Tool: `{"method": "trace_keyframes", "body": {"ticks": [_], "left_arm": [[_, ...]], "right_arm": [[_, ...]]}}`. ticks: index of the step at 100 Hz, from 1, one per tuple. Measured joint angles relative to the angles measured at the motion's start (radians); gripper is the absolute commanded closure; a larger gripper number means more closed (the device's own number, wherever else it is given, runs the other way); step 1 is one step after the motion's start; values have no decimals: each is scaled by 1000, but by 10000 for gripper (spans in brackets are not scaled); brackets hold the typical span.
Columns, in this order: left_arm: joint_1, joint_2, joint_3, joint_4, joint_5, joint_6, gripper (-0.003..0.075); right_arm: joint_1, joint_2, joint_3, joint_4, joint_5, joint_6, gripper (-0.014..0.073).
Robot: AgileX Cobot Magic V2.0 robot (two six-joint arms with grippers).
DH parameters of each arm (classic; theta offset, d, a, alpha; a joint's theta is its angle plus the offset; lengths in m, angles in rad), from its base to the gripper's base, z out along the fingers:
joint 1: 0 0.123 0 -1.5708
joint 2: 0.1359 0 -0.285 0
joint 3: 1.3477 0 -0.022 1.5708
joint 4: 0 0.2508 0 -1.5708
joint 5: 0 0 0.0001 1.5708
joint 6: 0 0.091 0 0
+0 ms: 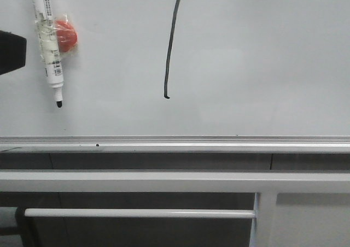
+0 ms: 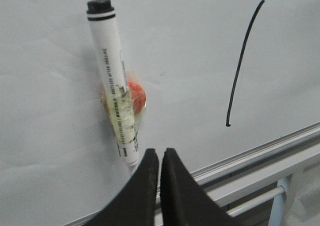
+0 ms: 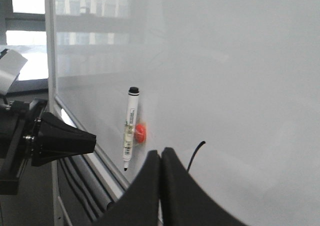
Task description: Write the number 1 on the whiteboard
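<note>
One black stroke, the number 1 (image 1: 170, 45), is standing on the whiteboard (image 1: 262, 61), running down from the board's upper edge of the front view and ending in a tiny hook a little above the silver bottom rail (image 1: 175, 144). One white marker pen (image 1: 48, 42) is hanging on the board toward its left edge, black tip pointing down and taped against a single orange-red round magnet (image 1: 68, 37). Small dark print is running along the pen's barrel, but it is too fine to read; no brand can be made out.

The left gripper (image 2: 159, 158) is hovering in front of the board, to the left of the pen and higher than its tip, with its two dark fingers pressed together, gripping nothing. The right gripper (image 3: 160, 158) is likewise showing its fingers closed against each other and carrying nothing, away from the board's surface.
</note>
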Motion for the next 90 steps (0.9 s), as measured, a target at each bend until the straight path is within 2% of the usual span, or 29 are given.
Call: {"method": "trace_keyframes", "body": {"ticks": [40, 90], "left_arm": [[-3, 0, 0, 36, 0, 25, 741], [-3, 0, 0, 64, 0, 30, 741]], "right_arm": [[0, -426, 296, 6, 11, 0, 657], [0, -445, 339, 6, 22, 0, 657]]}}
